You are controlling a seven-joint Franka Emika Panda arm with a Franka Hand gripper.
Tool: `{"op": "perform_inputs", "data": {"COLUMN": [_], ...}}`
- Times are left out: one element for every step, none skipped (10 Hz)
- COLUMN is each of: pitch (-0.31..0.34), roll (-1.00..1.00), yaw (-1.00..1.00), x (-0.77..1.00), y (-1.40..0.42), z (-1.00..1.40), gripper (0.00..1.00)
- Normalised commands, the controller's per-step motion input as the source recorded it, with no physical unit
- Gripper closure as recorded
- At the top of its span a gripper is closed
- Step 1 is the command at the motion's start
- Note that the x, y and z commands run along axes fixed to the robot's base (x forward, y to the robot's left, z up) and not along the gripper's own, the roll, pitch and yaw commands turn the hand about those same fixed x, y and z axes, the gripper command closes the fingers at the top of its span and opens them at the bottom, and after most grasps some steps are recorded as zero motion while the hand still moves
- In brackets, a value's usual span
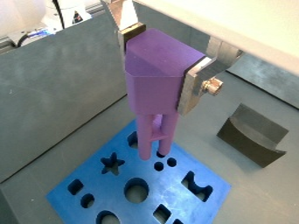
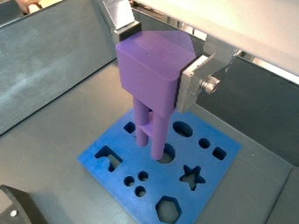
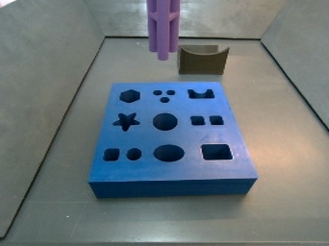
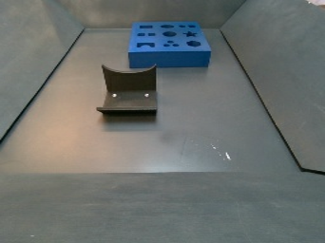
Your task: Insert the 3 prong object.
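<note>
My gripper (image 1: 163, 61) is shut on the wide top of the 3 prong object (image 1: 155, 96), a light-purple ribbed peg. A silver finger (image 1: 194, 83) presses each side; both wrist views show this (image 2: 160, 57). The peg (image 2: 149, 96) hangs upright with its prongs pointing down, above the blue block (image 1: 122, 142) and not touching it. In a side view only the peg's lower part (image 3: 162, 29) shows, over the far end of the blue block (image 3: 174, 183). The block has several shaped holes, among them a three-dot hole (image 3: 164, 94). The gripper is out of frame in both side views.
A dark brown curved block (image 3: 202, 61) stands on the floor beyond the blue block; it also shows in a wrist view (image 1: 251, 136) and a side view (image 4: 127, 90). Grey walls (image 3: 77, 67) enclose the floor. The blue block (image 4: 169, 46) lies near one end wall.
</note>
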Motion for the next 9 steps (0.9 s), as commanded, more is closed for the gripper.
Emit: {"op": "perform_inputs", "data": {"pitch": [0.0,0.0,-0.15,-0.121,-0.123,-0.084,-0.009,0.0,0.0], "roll": [0.0,0.0,-0.16,-0.27,-0.28,-0.21,-0.08,0.0,0.0], "yaw": [0.0,0.0,0.05,0.02,0.0,0.0,0.0,0.0,0.0], "x": [0.0,0.0,-0.1,-0.05,-0.05,0.0,0.1,0.18,0.06], "y": [0.03,0.11,0.52,0.62,0.61,0.47,0.16,0.03,0.0], "z": [0.0,-0.33,-0.76,-0.65,-0.62,-0.75,-0.8,-0.65,-0.54], "gripper": [1.0,1.0,1.0,1.0,1.0,1.0,1.0,1.0,1.0]}}
